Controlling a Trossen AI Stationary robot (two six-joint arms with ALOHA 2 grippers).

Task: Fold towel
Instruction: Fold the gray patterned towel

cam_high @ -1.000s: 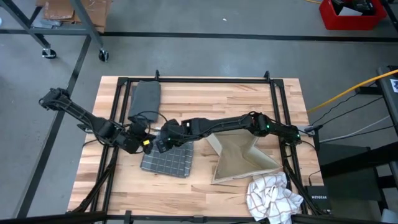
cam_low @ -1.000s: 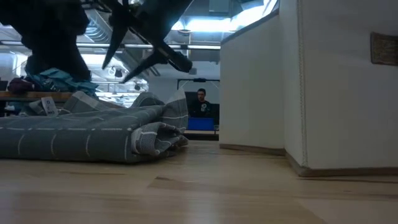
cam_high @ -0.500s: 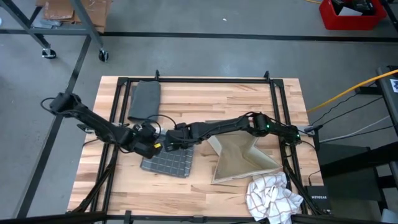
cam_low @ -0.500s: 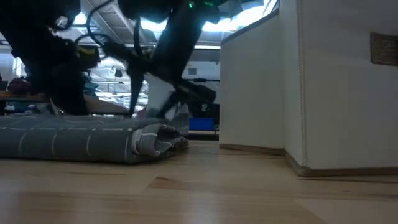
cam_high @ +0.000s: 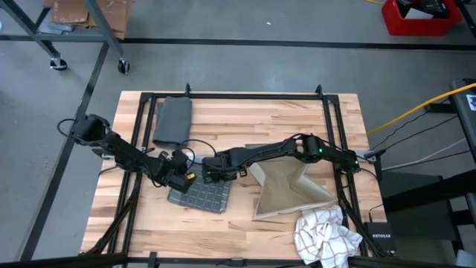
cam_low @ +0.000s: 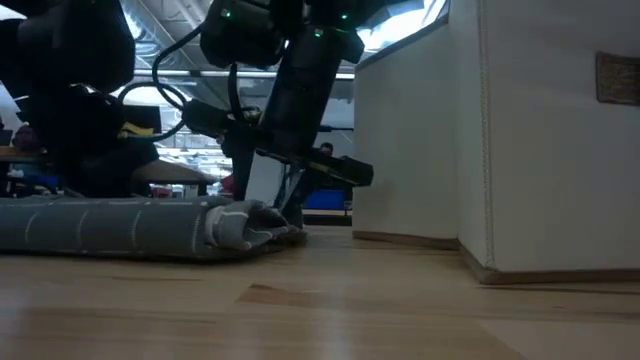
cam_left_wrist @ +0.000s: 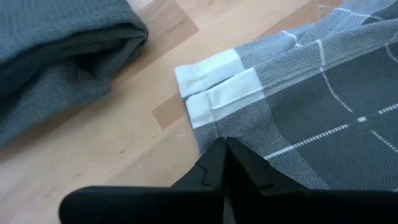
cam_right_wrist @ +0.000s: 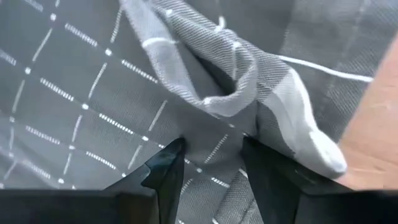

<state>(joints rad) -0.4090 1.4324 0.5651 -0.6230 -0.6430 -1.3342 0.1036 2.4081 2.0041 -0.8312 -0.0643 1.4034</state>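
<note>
Right now I have the grey checked towel [cam_high: 199, 195] lying folded on the worktop [cam_high: 282, 119], left gripper [cam_high: 183, 181] pinched together at its hemmed corner, right gripper [cam_high: 216, 174] parted over a rumpled edge. Being soft, limp cloth, I judge it slumps unless I take it by corners.

Over the last second we see the left gripper [cam_high: 181, 179] come down to the near-left edge of the grey checked towel [cam_high: 199, 195]. The right gripper [cam_high: 212, 173] has drawn back toward the towel's right corner and come down low. In the low view, the towel [cam_low: 120, 228], earlier humped in the middle, now lies flat on the surface [cam_low: 320, 310].
</note>
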